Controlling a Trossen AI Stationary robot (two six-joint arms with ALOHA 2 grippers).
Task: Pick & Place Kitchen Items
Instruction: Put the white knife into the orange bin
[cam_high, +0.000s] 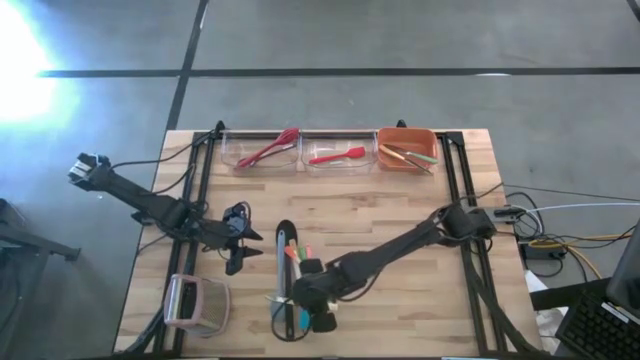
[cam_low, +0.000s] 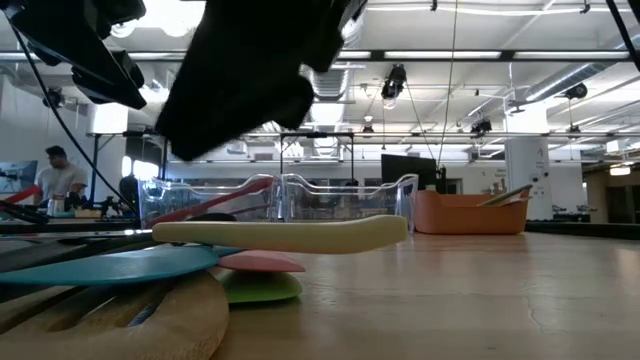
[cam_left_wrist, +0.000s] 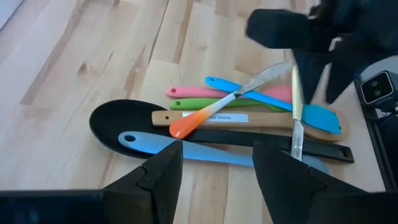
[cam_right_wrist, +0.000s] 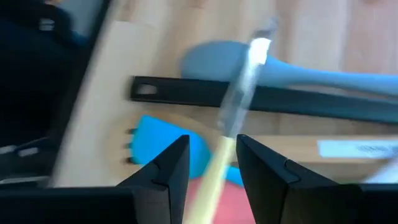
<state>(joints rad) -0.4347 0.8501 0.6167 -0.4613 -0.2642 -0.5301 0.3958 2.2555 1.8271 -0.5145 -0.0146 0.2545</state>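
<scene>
Utensil pile (cam_high: 292, 285): near the front middle of the wooden counter (cam_high: 380, 220). Contents: black spoon (cam_left_wrist: 118, 121), wooden-handled turner (cam_left_wrist: 249, 118), green spatula (cam_left_wrist: 199, 104), pink spatula (cam_left_wrist: 186, 92), light blue spoon (cam_left_wrist: 186, 149), and an orange-and-white-handled knife and a pale yellow-handled knife (cam_left_wrist: 205, 115) lying slantwise across the rest.

Right claw (cam_right_wrist: 211, 163): low over the pile's front end, fingers narrowly parted either side of the pale yellow knife handle; whether they actually grip it cannot be told.

Left claw (cam_left_wrist: 214, 165): just left of the pile, above the counter, fingers spread apart, holding nothing.

Bins at the counter's far edge: clear bin (cam_high: 262, 150) with red utensils; second clear bin (cam_high: 338, 152) with a red spatula; orange bin (cam_high: 406, 150) with wooden and green utensils.

Pinkish-white boxy object (cam_high: 195, 303): front left corner.
</scene>
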